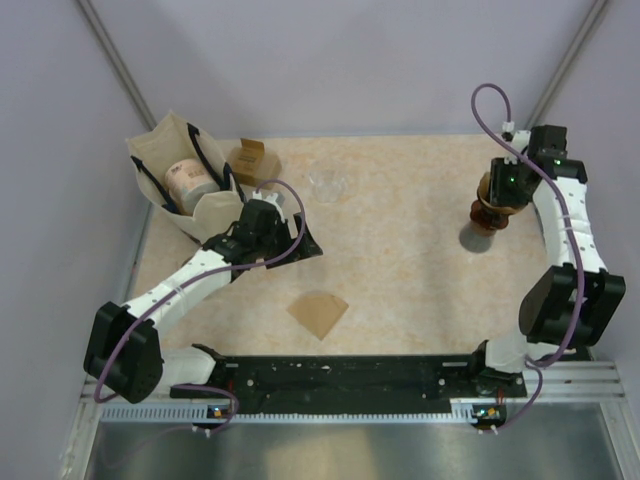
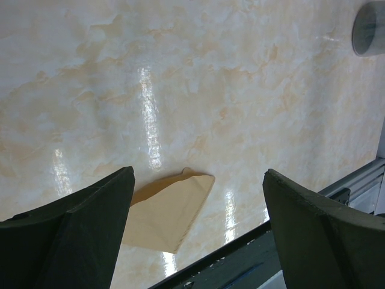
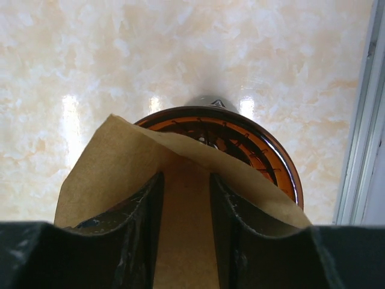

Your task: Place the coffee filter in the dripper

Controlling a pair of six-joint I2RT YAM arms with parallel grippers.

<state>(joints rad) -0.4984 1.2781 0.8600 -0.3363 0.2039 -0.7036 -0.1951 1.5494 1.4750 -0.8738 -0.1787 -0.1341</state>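
Note:
The amber glass dripper stands at the right of the table and its ribbed rim shows in the right wrist view. A brown paper coffee filter rests over the dripper's near side. My right gripper is directly above the dripper, its fingers a narrow gap apart against the filter, with paper showing between them. A second brown filter lies flat near the table's front middle and also shows in the left wrist view. My left gripper is open and empty above it.
A cream tote bag with a round tin inside stands at the back left, with a small brown carton beside it. A clear glass object sits at the back middle. The black base rail runs along the near edge.

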